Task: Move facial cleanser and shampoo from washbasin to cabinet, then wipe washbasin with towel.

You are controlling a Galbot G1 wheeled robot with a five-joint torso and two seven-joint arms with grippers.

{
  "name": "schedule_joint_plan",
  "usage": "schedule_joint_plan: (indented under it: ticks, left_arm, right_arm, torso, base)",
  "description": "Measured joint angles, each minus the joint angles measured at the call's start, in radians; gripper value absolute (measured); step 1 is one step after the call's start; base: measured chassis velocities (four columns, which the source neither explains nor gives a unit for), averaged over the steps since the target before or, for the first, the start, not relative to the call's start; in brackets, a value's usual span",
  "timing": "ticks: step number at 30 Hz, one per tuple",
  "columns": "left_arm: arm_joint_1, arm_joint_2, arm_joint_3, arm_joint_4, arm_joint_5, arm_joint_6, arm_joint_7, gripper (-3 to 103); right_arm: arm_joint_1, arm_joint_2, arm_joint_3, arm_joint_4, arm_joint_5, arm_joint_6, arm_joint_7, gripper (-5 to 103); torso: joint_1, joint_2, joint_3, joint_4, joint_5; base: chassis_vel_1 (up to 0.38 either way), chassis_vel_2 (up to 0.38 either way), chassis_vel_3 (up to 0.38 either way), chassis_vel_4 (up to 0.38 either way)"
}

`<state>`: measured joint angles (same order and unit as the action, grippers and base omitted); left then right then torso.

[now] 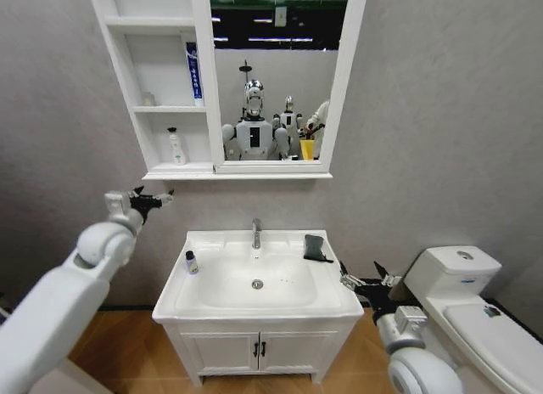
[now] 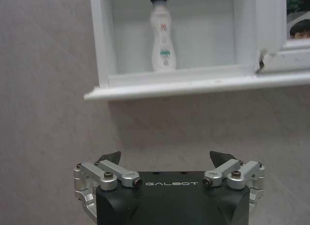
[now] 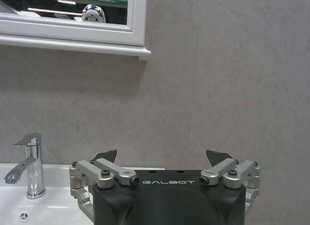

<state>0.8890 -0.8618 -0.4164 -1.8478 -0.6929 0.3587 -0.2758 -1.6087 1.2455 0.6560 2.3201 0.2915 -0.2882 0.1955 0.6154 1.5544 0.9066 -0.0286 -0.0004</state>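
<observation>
- Washbasin (image 1: 197, 307) stands centre, below the wall cabinet (image 1: 119, 88).
- Left gripper (image 1: 153, 199) hovers spread wide beneath the cabinet; right gripper (image 1: 365, 279), also wide, waits by the basin's right edge.
- Dark towel (image 1: 316, 248) lies far right on the rim: soft, light, pinch its fold.
- White bottle (image 1: 176, 148) sits on the bottom shelf.
- Small bottle (image 1: 192, 262) stands on the left rim: probably light and slippery, grip its body.
</observation>
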Motion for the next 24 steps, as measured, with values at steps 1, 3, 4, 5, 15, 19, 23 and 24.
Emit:
schedule_joint_plan:
  ticks: [1, 3, 4, 5, 15, 19, 23, 24]
  left_arm:
    - [0.022, -0.024, 0.0, 0.007, 0.025, -0.018, 0.015, 100]
    - [0.061, -0.066, 0.005, 0.033, 0.076, -0.053, 0.039, 100]
    - [0.061, -0.066, 0.005, 0.033, 0.076, -0.053, 0.039, 100]
    - [0.087, -0.104, 0.01, 0.072, 0.127, -0.081, 0.067, 100]
    - [0.129, -0.248, 0.024, 0.277, 0.273, -0.185, 0.137, 100]
    - [0.128, -0.271, 0.026, 0.312, 0.295, -0.202, 0.16, 100]
    - [0.127, -0.289, 0.028, 0.342, 0.314, -0.215, 0.172, 100]
    - [0.127, -0.292, 0.029, 0.352, 0.319, -0.219, 0.181, 100]
  right_arm:
    - [-0.002, 0.001, 0.001, 0.003, 0.0, 0.0, 0.001, 100]
    - [-0.007, 0.003, 0.003, 0.009, 0.0, 0.0, 0.003, 100]
    - [-0.007, 0.003, 0.003, 0.009, 0.0, 0.0, 0.003, 100]
    - [-0.011, 0.006, 0.005, 0.016, 0.0, 0.0, 0.004, 100]
    - [-0.018, 0.009, 0.012, 0.028, 0.002, 0.0, 0.011, 100]
    - [-0.018, 0.009, 0.013, 0.027, 0.002, 0.0, 0.011, 100]
    - [-0.017, 0.011, 0.012, 0.023, 0.002, 0.001, 0.012, 100]
    - [-0.017, 0.012, 0.012, 0.022, 0.001, 0.0, 0.012, 100]
  torso:
    - [0.0, 0.0, 0.0, -0.0004, 0.0005]
    - [0.0, 0.0, 0.0, -0.0002, 0.0008]
    - [0.0, 0.0, 0.0, -0.0002, 0.0008]
    - [0.0, 0.0, 0.0, -0.0004, 0.0003]
    - [0.0, 0.0, 0.0, -0.0001, 0.0004]
    - [0.0, 0.0, 0.0, -0.0001, 0.0005]
    - [0.0, 0.0, 0.0, -0.0002, 0.0005]
    - [0.0, 0.0, 0.0, -0.0001, 0.0005]
  base:
    - [0.0, 0.0, 0.0, 0.0]
    - [0.0, 0.0, 0.0, 0.0]
    - [0.0, 0.0, 0.0, 0.0]
    - [0.0, 0.0, 0.0, 0.0]
    - [0.0, 0.0, 0.0, 0.0]
    - [0.0, 0.0, 0.0, 0.0]
    - [0.0, 0.0, 0.0, 0.0]
    - [0.0, 0.0, 0.0, 0.0]
